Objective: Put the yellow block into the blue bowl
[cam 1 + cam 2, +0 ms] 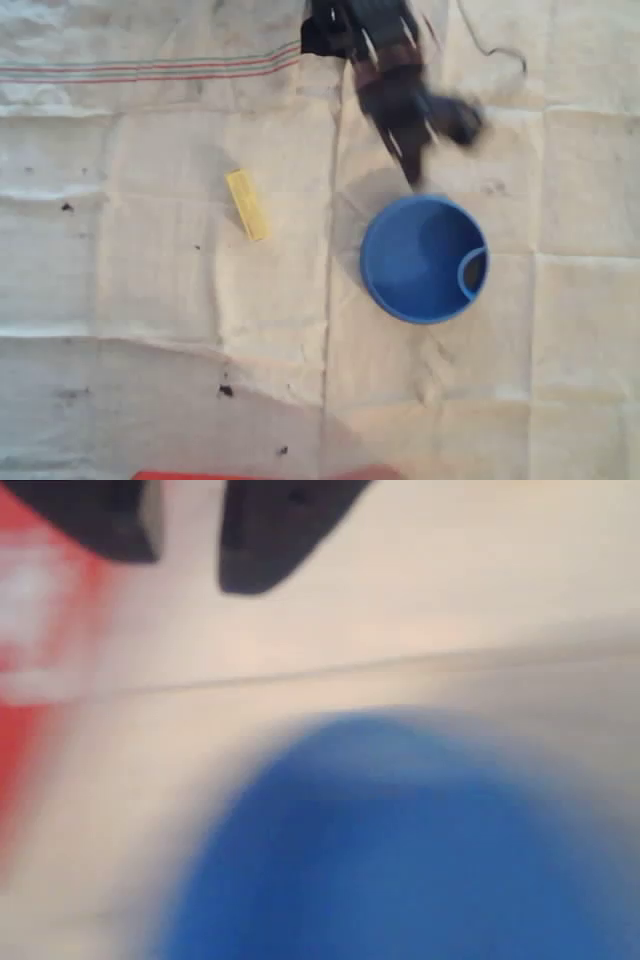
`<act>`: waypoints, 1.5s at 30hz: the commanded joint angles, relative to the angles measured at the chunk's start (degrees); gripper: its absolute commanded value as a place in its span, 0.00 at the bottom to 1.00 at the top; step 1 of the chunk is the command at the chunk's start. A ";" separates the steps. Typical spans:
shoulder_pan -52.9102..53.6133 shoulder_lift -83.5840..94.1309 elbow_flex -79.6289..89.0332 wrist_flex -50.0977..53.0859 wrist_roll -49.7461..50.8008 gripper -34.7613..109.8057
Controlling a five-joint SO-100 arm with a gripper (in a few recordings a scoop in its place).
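So your yellow block point(246, 204) is lying flat on the cloth point(150, 300), well to the left of the blue bowl point(424, 258) in the overhead view, nothing touching it. Your gripper point(412, 172) is just above the bowl's rim there and pretty blurred; in the wrist view the two dark fingers point(262, 540) sit slightly apart with nothing between them, bowl below. The block looks light and stiff, probably a bit slick, and thin. I'd pinch it across the narrow width near the middle, so you'll need to line the jaws up with its slight tilt.
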 commanded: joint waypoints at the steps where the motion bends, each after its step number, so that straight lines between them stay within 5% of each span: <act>1: 0.62 -5.36 -14.94 2.72 -12.48 0.24; 12: 8.26 -7.21 -20.48 18.90 -67.15 0.24; 20: 22.68 -7.91 -19.69 22.50 -94.39 0.24; 29: 33.22 -8.88 -17.14 23.64 -110.74 0.24; 45: 39.64 -9.58 -7.47 20.13 -118.30 0.24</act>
